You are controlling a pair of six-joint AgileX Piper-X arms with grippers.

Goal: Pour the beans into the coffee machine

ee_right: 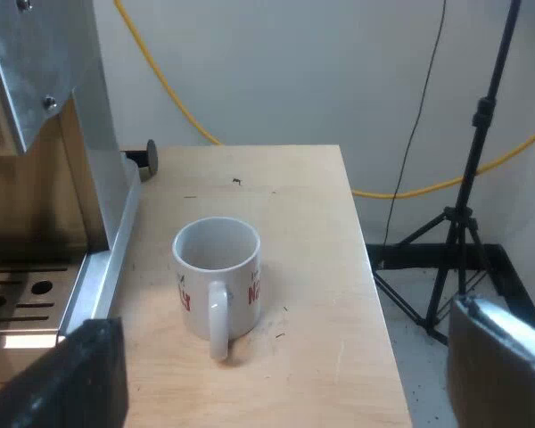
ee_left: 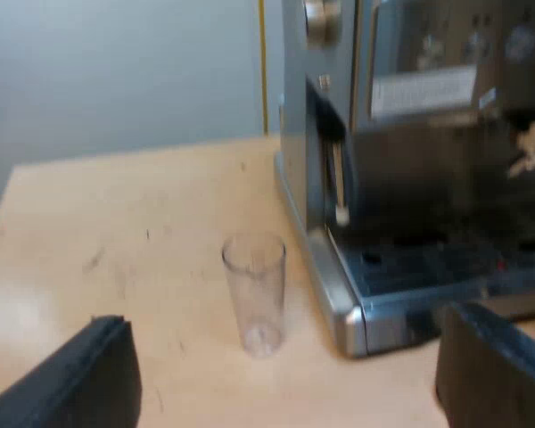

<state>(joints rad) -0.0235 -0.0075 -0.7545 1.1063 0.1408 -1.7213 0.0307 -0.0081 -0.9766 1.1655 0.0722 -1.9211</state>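
A clear measuring glass (ee_left: 255,294) stands upright on the wooden table (ee_left: 116,223), close beside the espresso machine's (ee_left: 401,169) steel base. The glass looks empty. My left gripper (ee_left: 285,379) is open, its black fingers (ee_left: 80,379) spread wide just short of the glass and touching nothing. In the right wrist view a white mug (ee_right: 217,285) with red lettering stands upright next to the machine's drip tray (ee_right: 22,299). My right gripper (ee_right: 285,383) is open above the table, its fingers (ee_right: 67,379) well apart and short of the mug.
The table's edge (ee_right: 374,294) drops off just past the mug, with a black tripod (ee_right: 459,223) on the floor beyond and a yellow cable hanging along the wall. A grey wall stands behind the table in the left wrist view.
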